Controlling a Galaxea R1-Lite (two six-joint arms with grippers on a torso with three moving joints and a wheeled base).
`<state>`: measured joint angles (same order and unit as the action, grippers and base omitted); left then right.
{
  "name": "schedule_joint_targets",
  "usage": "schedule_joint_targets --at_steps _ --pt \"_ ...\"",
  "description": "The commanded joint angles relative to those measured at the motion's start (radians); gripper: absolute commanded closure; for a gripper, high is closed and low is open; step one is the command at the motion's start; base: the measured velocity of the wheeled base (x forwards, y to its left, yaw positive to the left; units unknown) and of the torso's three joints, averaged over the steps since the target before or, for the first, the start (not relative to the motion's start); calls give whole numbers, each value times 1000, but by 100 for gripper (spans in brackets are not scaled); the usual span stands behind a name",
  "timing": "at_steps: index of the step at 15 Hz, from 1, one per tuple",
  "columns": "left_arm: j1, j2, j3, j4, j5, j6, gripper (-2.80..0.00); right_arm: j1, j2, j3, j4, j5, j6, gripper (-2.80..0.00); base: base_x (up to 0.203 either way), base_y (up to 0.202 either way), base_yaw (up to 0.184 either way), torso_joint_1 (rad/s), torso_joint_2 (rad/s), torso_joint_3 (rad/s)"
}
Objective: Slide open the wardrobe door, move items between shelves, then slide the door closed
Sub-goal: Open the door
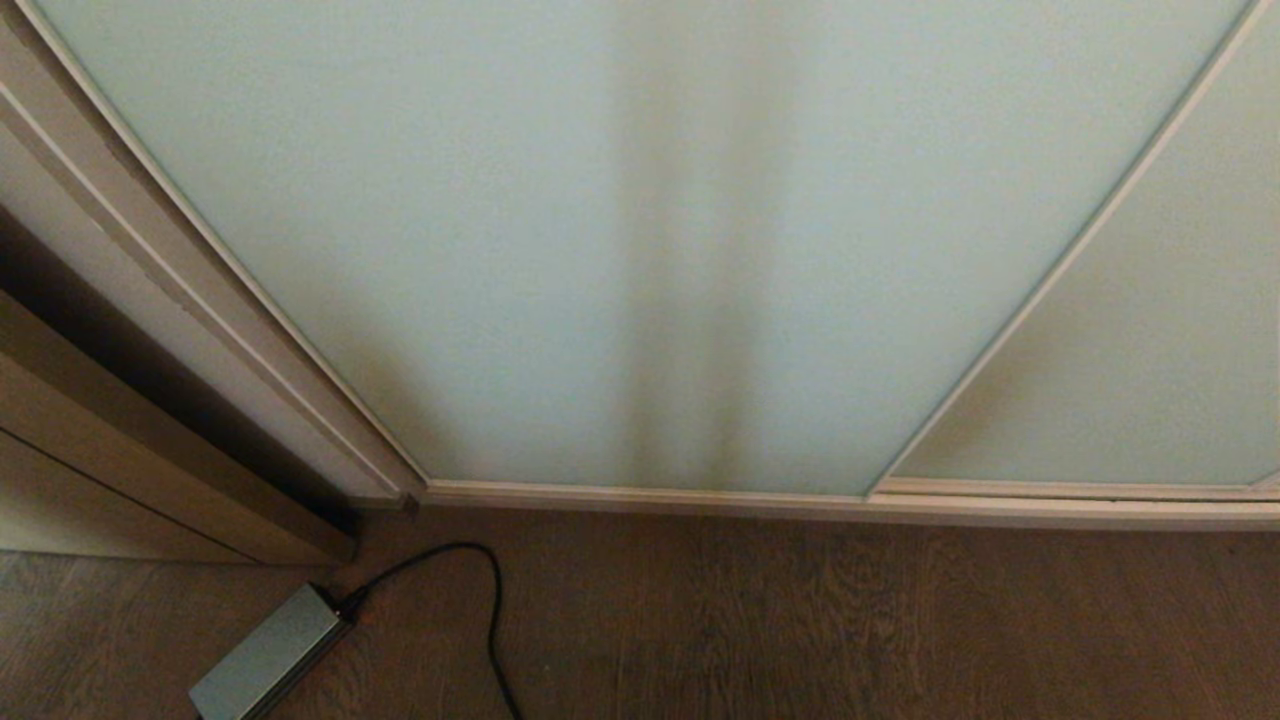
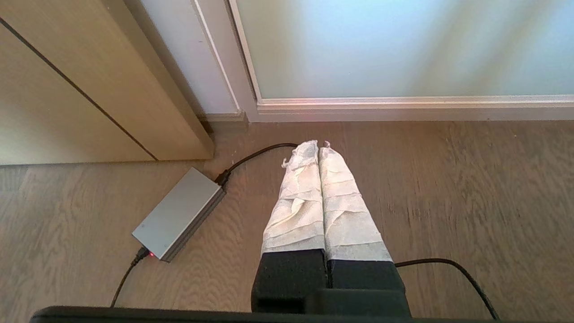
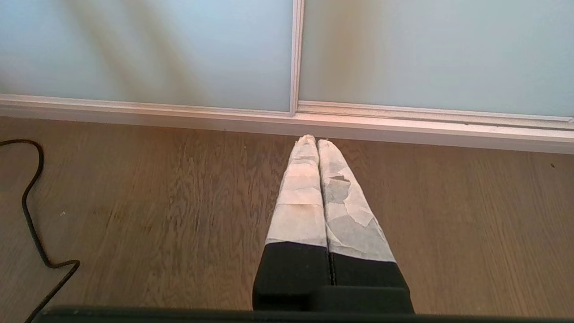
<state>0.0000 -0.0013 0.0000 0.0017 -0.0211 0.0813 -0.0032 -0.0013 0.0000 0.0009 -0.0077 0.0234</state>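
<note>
The sliding wardrobe door (image 1: 600,230), a pale mint frosted glass panel in a slim cream frame, fills the head view and stands closed. A second like panel (image 1: 1150,330) overlaps it on the right. Both panels also show in the wrist views: the door (image 2: 394,45), the door (image 3: 148,49) and its neighbour (image 3: 430,49). My left gripper (image 2: 318,144) hangs shut and empty over the wood floor, fingers wrapped in white tape. The right gripper (image 3: 312,139) is likewise shut and empty, pointing at the foot of the two panels. The items and shelves are hidden behind the door. Neither arm appears in the head view.
A grey power brick (image 1: 265,660) with a black cable (image 1: 490,600) lies on the wood floor (image 1: 850,620) at the front left. The brick (image 2: 179,213) sits close to my left gripper. A wooden cabinet side (image 1: 120,440) and the wardrobe's cream frame (image 1: 200,330) stand on the left.
</note>
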Motion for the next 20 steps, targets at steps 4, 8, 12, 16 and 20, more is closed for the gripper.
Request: schedule_joint_targets --at_steps 4,8,12,16,20 --pt "0 1 0 0 0 -1 0 0 0 0 1 0 0 0 0 0 0 0 0 0" --pt "0 1 0 0 0 0 0 0 0 0 1 0 0 0 0 0 0 0 0 0" --pt "0 1 0 0 0 0 0 0 0 1 1 0 0 0 0 0 0 0 0 0" --pt "0 1 0 0 -1 -2 0 0 0 1 1 0 0 0 0 0 0 0 0 0" --pt "0 1 -2 6 1 2 0 0 0 1 1 0 0 0 0 0 0 0 0 0"
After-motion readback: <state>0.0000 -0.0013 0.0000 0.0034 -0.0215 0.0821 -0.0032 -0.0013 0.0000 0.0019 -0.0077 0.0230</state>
